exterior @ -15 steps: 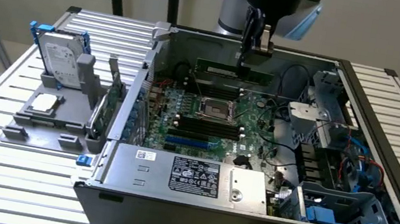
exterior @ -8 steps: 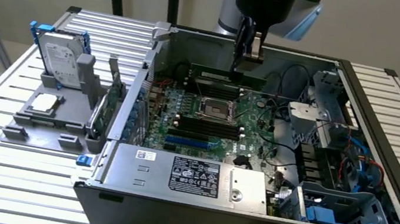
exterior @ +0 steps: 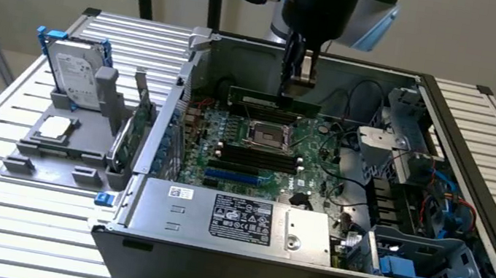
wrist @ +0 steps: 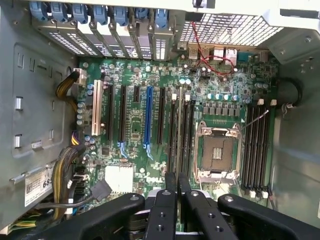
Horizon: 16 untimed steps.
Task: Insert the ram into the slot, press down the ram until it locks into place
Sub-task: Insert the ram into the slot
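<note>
My gripper (exterior: 297,87) reaches down into the open computer case and is shut on the ram (exterior: 259,99). The ram is a thin green stick, held level by its top edge just above the motherboard (exterior: 317,138), on the far side of the CPU socket (exterior: 262,135). Black memory slots (exterior: 255,158) lie on the near side of the socket. In the wrist view the black fingers (wrist: 162,210) are pressed together, and the stick between them is mostly hidden. They line up with the long black memory slots (wrist: 182,135) beside the socket (wrist: 216,150). More slots (wrist: 257,145) lie on the socket's other side.
The power supply (exterior: 236,218) fills the case front. Drive cages and cables (exterior: 421,165) crowd the exterior view's right. A hard drive (exterior: 76,73) stands in a grey fixture outside the case on the exterior view's left. Expansion slots (wrist: 125,117) and a cable bundle (wrist: 70,170) flank the board.
</note>
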Each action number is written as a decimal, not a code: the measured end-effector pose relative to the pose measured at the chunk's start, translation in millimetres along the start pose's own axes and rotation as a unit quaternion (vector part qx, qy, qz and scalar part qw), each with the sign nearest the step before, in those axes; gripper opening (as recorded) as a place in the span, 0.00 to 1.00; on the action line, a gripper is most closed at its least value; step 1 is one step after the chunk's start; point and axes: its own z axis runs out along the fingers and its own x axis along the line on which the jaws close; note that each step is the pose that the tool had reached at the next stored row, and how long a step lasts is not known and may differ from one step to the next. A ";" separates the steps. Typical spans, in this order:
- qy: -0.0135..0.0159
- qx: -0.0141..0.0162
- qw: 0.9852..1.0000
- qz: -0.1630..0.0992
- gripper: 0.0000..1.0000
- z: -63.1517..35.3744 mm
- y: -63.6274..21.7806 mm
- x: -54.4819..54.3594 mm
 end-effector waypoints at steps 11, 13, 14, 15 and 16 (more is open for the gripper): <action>0.000 0.009 1.000 0.000 0.13 19.4 -0.4 -1.9; 0.000 0.009 1.000 0.000 0.13 23.2 -0.6 -3.4; 0.000 0.009 1.000 0.000 0.13 25.0 -0.7 -4.3; 0.000 0.009 1.000 0.000 0.13 26.8 -0.8 -5.3; 0.000 0.009 1.000 0.000 0.13 28.6 -0.9 -6.0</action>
